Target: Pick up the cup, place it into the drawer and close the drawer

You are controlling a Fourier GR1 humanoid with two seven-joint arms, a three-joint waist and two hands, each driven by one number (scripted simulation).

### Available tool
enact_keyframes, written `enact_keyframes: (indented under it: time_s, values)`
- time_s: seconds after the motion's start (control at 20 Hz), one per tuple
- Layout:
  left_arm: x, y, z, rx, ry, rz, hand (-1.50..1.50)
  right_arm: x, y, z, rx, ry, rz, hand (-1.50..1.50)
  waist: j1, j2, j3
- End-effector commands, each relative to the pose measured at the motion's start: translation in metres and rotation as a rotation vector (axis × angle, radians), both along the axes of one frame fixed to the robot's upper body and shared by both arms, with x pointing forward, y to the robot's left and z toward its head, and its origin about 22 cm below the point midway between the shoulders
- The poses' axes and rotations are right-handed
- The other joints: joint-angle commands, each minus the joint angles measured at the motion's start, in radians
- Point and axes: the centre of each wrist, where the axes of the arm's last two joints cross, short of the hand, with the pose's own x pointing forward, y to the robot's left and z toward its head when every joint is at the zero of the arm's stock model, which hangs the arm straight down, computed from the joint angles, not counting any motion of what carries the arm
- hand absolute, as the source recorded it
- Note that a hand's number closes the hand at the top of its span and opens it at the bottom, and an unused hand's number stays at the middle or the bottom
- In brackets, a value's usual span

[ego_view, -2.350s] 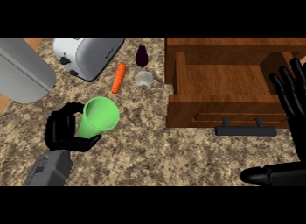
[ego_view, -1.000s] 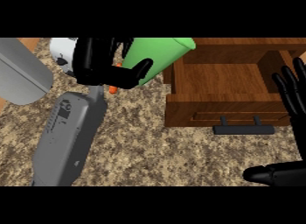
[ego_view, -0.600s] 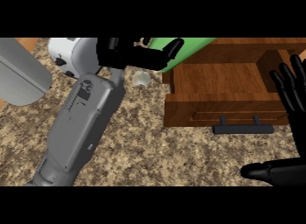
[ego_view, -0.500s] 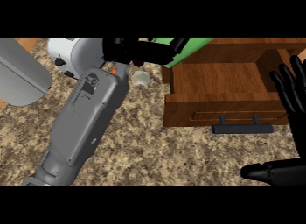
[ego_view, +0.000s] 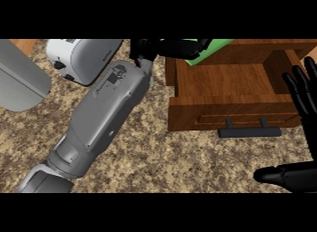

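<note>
**Cup over the drawer's back corner**

The left hand (ego_view: 171, 46) is curled round the green cup (ego_view: 211, 49), above the open drawer's (ego_view: 228, 84) back-left corner. Letting go here could catch the cup on the drawer's rear wall. The drawer's floor is bare toward its handle (ego_view: 249, 131). The right hand (ego_view: 311, 97) rests with fingers straight beside the drawer.

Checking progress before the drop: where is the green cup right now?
The green cup is at the head view's top, held in the left hand, over the open drawer's back left corner.
</note>
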Motion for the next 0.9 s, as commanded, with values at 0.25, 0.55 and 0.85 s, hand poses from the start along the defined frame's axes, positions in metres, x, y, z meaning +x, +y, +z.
enact_keyframes:
  time_s: [0.25,0.55,0.85]
  values:
    - [0.011,-0.021,-0.010,0.070,0.036,0.038,1.50,-0.003,0.003,0.003,0.006,-0.008,0.023,-1.50,-0.026,0.006,0.000]
    - [0.012,-0.029,-0.016,0.156,0.077,0.053,1.50,0.003,0.013,0.002,-0.001,-0.021,0.059,-1.50,-0.057,0.012,0.001]
    - [0.010,-0.030,-0.030,0.231,0.058,0.060,1.50,0.001,0.013,-0.006,-0.001,-0.005,0.072,-1.50,-0.070,0.014,0.001]
